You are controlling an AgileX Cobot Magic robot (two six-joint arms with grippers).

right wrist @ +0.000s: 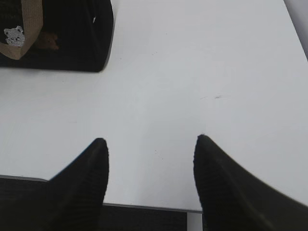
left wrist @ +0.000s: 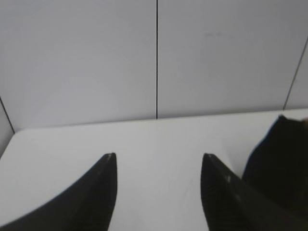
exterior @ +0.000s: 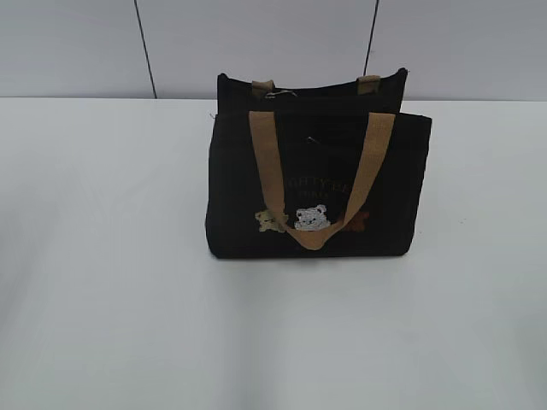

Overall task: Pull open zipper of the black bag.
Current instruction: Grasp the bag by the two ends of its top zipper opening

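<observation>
Hands: left hand (left wrist: 159, 163) and right hand (right wrist: 151, 147) both parted, empty, above worktop (exterior: 102, 299).
Bag: black bag (exterior: 316, 184) upright, up-left of right hand.

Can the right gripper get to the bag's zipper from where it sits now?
Probably yes. The right gripper is open over bare table, nothing lying between it and the black bag. The zipper itself is too dark to make out.

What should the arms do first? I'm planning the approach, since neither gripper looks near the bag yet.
Probably bring the left gripper toward the black bag to steady it. Both the left and the right gripper are open over bare table, holding nothing, and the zipper is hard to make out.
</observation>
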